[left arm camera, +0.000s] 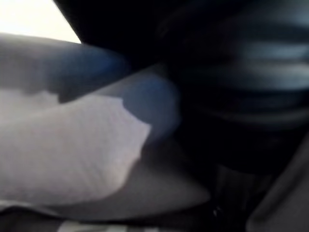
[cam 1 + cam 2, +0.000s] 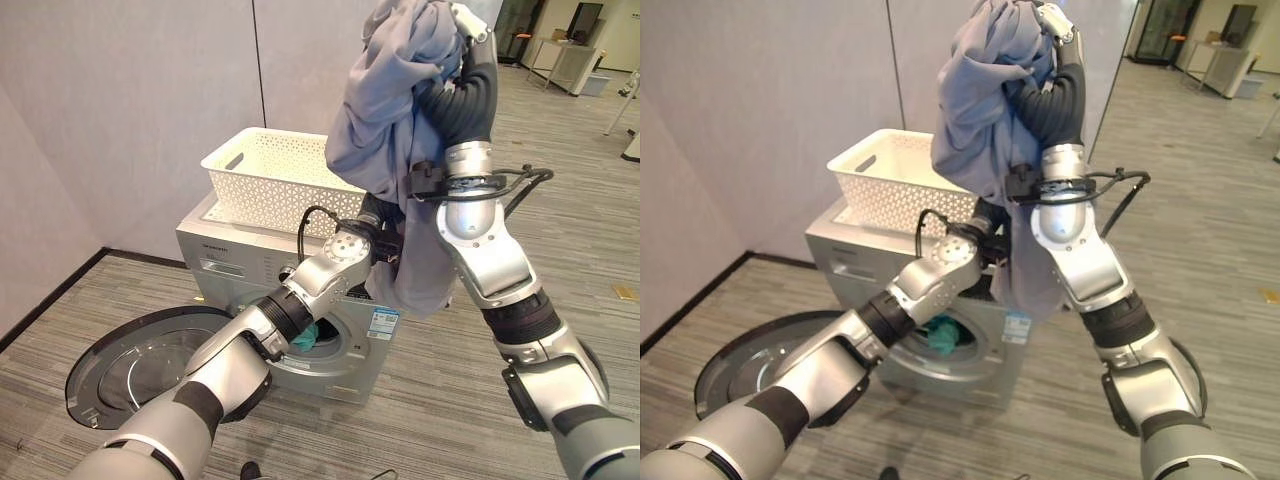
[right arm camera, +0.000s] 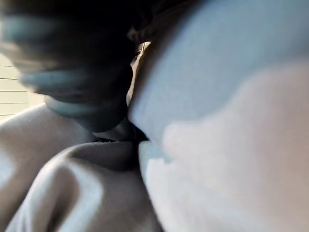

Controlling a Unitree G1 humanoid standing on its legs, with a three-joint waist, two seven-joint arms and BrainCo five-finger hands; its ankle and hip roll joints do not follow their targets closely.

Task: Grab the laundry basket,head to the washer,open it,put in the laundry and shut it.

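A large grey-blue garment hangs from my right hand, which is raised high above the washer and shut on the bunched cloth. The garment drapes down in front of the washer's top right corner. My left hand reaches across the washer front and disappears behind the hanging garment. The silver washer stands against the wall with its round door swung wide open to the left. A teal cloth lies inside the drum opening. The white lattice laundry basket sits on top of the washer.
Grey partition walls stand behind and to the left of the washer. Open striped floor lies to the right. Desks and furniture stand far back on the right.
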